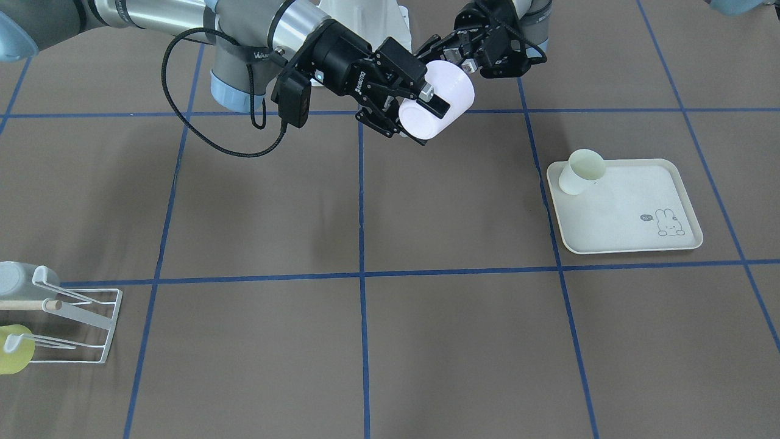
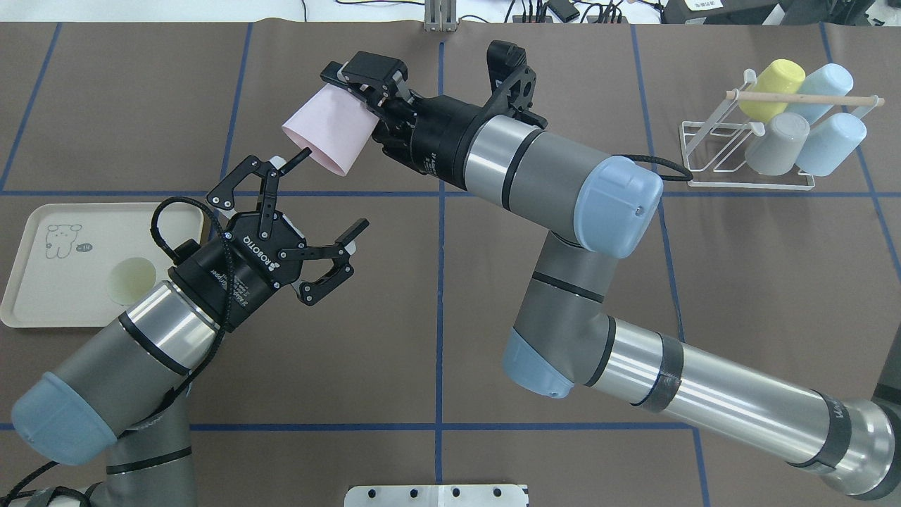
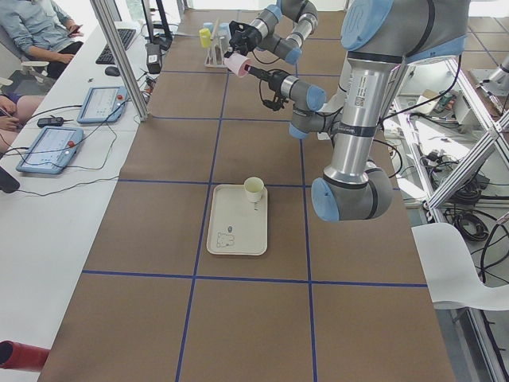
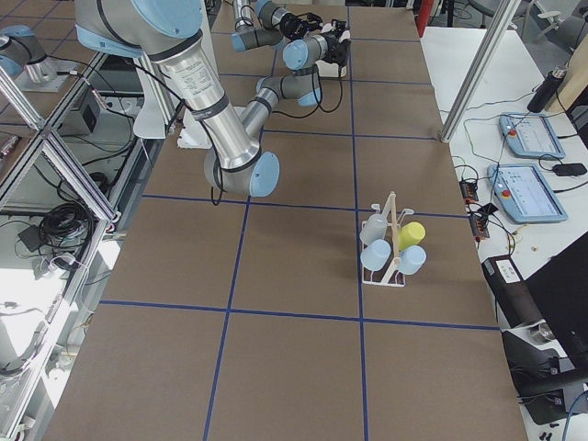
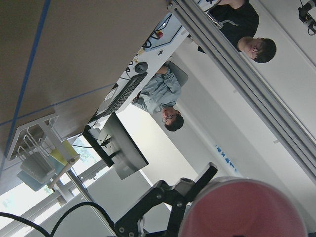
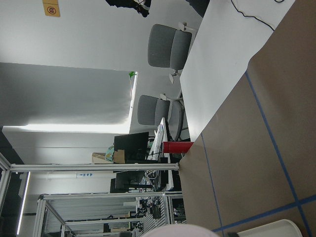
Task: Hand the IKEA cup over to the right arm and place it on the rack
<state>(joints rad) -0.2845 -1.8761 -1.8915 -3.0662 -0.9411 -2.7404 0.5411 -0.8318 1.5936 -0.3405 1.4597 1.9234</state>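
My right gripper is shut on a pale pink IKEA cup and holds it on its side, high above the table's middle. In the front view the right gripper clamps the cup across its wall. My left gripper is open and empty just below the cup's wide end, with one fingertip close to its rim. It shows in the front view too. The left wrist view shows the cup's end. The white wire rack stands at the far right.
The rack holds several cups, yellow, grey and blue, under a wooden rod. A cream rabbit-printed tray at the left bears a pale green cup. Operators sit beyond the table's far edge.
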